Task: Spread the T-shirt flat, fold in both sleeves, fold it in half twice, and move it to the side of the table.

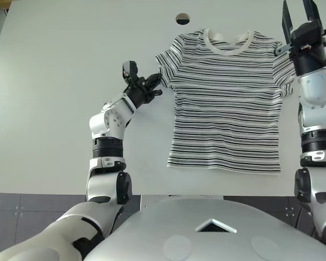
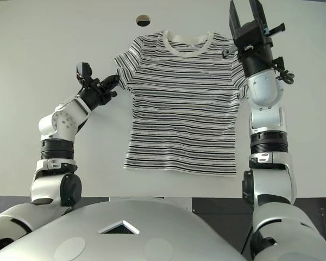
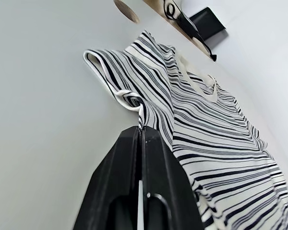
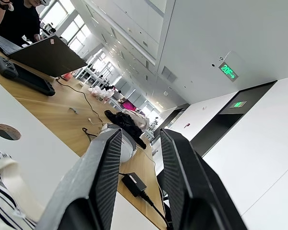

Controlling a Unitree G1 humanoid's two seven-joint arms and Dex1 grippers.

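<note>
A black-and-white striped T-shirt [image 1: 228, 103] lies spread flat on the white table [image 1: 54, 109], collar at the far side. My left gripper [image 1: 155, 82] is shut on the hem of the shirt's left sleeve [image 3: 129, 98], pinching the fabric between its black fingers [image 3: 156, 167]. My right gripper [image 2: 246, 12] is raised above the shirt's right shoulder, pointing up and away, open with nothing between its fingers [image 4: 103, 177]. The right sleeve [image 2: 240, 81] is partly hidden behind the right arm.
A round cable hole [image 1: 182, 19] sits in the table just beyond the shirt's left shoulder. Bare table stretches to the left of the shirt. Beyond the far edge is a wooden desk with a laptop [image 4: 43, 52] and cables.
</note>
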